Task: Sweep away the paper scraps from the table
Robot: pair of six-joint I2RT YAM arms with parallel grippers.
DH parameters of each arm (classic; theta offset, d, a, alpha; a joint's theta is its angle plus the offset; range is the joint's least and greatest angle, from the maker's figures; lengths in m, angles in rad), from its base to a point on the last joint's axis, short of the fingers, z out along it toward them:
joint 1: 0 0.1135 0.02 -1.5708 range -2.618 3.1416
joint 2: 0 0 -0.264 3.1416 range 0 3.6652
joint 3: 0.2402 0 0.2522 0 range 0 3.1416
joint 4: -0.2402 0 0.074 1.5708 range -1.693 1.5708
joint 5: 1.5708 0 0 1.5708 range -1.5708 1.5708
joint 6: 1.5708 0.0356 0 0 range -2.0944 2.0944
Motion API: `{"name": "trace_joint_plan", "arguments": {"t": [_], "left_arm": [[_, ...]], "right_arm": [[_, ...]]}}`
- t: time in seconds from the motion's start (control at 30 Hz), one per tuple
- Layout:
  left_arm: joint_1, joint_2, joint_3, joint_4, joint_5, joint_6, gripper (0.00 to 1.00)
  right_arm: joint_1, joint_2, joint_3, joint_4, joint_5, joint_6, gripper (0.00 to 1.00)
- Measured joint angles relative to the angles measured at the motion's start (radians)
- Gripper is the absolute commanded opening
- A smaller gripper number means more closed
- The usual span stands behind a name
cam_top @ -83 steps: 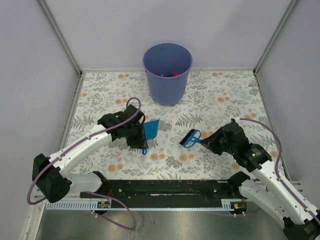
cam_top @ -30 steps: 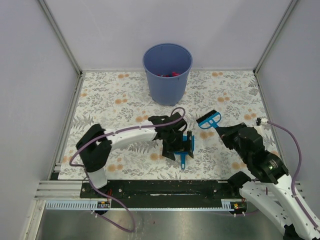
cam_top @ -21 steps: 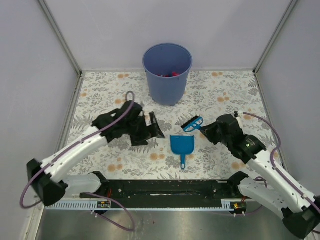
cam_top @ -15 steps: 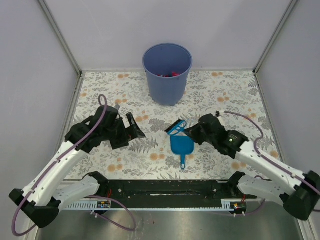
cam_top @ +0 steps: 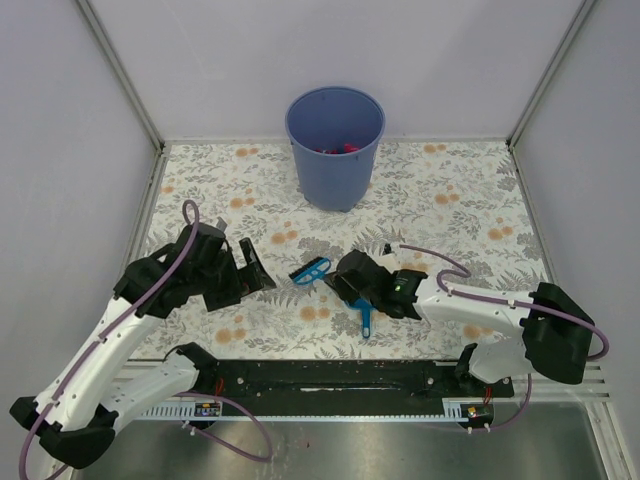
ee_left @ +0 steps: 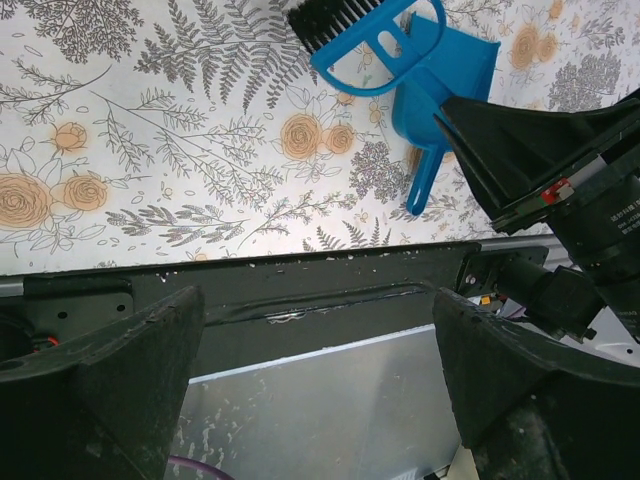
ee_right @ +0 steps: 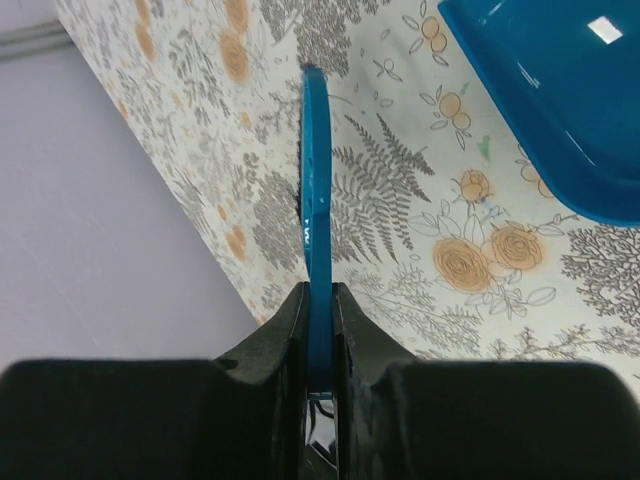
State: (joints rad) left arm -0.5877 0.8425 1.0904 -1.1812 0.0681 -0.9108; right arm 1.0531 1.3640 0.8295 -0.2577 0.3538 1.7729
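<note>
Right gripper point(ee_right: 318, 292) is clamped tight on the blue brush point(cam_top: 310, 270), lower centre. Left gripper point(cam_top: 252, 266) gapes wide, holding nothing. Red paper scraps point(cam_top: 340, 149) sit in the bin point(cam_top: 335, 185), top centre; none spotted on the table point(cam_top: 450, 200). Danger: the right arm crowds the dustpan point(ee_left: 450, 75), and a careless swing could shove it.

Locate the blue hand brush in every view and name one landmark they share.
Top external: blue hand brush just left of picture centre.
Left wrist: brush at the top edge, bristles leftward.
Right wrist: brush edge-on at centre, pinched by the right tool.
Shared landmark: blue dustpan, beside the brush in all three.
</note>
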Motion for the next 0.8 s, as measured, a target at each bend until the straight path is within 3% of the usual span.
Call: {"name": "trace_joint_plan", "arguments": {"t": [0.27, 0.37, 0.5, 0.8], "left_arm": [[0.0, -0.009, 0.0, -0.015, -0.003, 0.014, 0.99], [0.0, -0.001, 0.0, -0.017, -0.003, 0.024, 0.99], [0.0, 0.024, 0.0, -0.017, -0.003, 0.034, 0.99], [0.003, 0.048, 0.0, -0.015, -0.007, 0.063, 0.99]], "right_arm": [[0.015, 0.034, -0.03, 0.072, 0.076, 0.092, 0.21], [0.033, 0.08, -0.03, 0.095, 0.072, 0.102, 0.4], [0.046, 0.146, -0.021, 0.103, 0.04, 0.104, 0.56], [0.05, 0.194, 0.083, 0.065, -0.092, 0.091, 0.61]]}}
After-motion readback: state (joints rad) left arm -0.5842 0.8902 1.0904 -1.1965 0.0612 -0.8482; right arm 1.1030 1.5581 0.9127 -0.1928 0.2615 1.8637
